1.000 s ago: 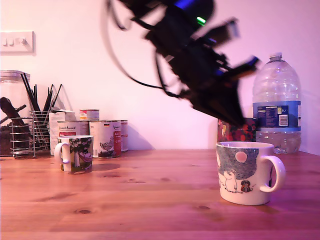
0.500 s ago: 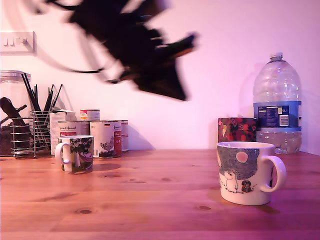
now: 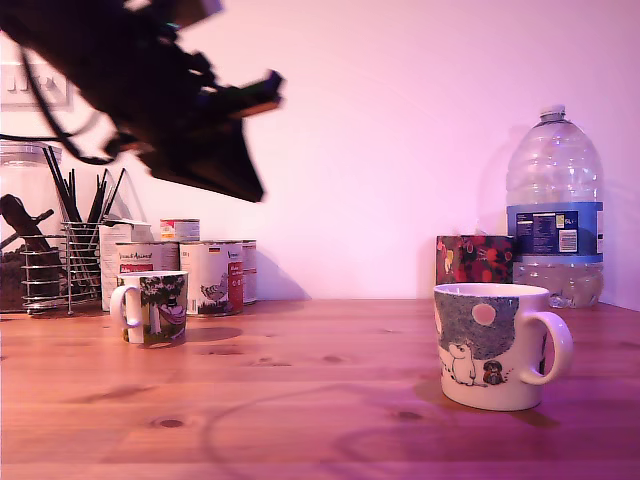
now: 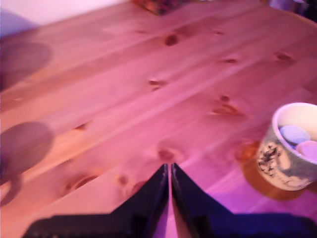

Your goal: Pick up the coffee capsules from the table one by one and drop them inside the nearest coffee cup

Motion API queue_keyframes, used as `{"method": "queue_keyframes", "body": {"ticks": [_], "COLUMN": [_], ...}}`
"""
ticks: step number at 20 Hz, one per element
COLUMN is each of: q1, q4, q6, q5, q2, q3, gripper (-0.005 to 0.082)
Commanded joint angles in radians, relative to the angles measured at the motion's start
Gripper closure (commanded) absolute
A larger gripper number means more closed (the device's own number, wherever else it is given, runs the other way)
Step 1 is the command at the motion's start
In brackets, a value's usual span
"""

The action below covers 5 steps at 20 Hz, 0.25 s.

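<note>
I am looking across the table (image 3: 320, 400), a warm brown pine top with knots and grain, filling the lower part of the exterior view. My arm (image 3: 130, 80) is hanging high over the exterior view's left, blurred and dark against the pale wall. At the far right a large water bottle (image 3: 553, 205) is standing against the wall, with a patterned box (image 3: 473, 259) just beside it. At the far left a wire caddy of dark utensils (image 3: 65, 250) and a cluster of tins (image 3: 200, 265) are sitting near the wall.

The coffee cup (image 3: 492, 345), white with a grey-blue panel and small cartoon creatures, is standing near me on the exterior view's right, handle pointing right. A second mug (image 3: 150, 307) with a dark picture is standing on the left, in front of the tins, well apart from it.

In the wrist view the gripper (image 4: 170, 183) is showing its two dark fingers pressed together with nothing between them, above bare wood. A mug (image 4: 292, 146) is sitting off to one side there, and I am seeing coffee capsules (image 4: 299, 139) lying inside it, pale rounded pods only partly visible.
</note>
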Motion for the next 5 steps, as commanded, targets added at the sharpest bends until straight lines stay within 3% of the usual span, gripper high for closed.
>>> {"method": "queue_keyframes", "body": {"ticks": [1, 5], "q1": [-0.004, -0.005], "q4": [0.001, 0.003], "q6": [-0.016, -0.016], "q5": [-0.005, -0.004], "q2": [-0.004, -0.007], "q3": [-0.030, -0.030], "gripper": [0.0791, 0.0792]}}
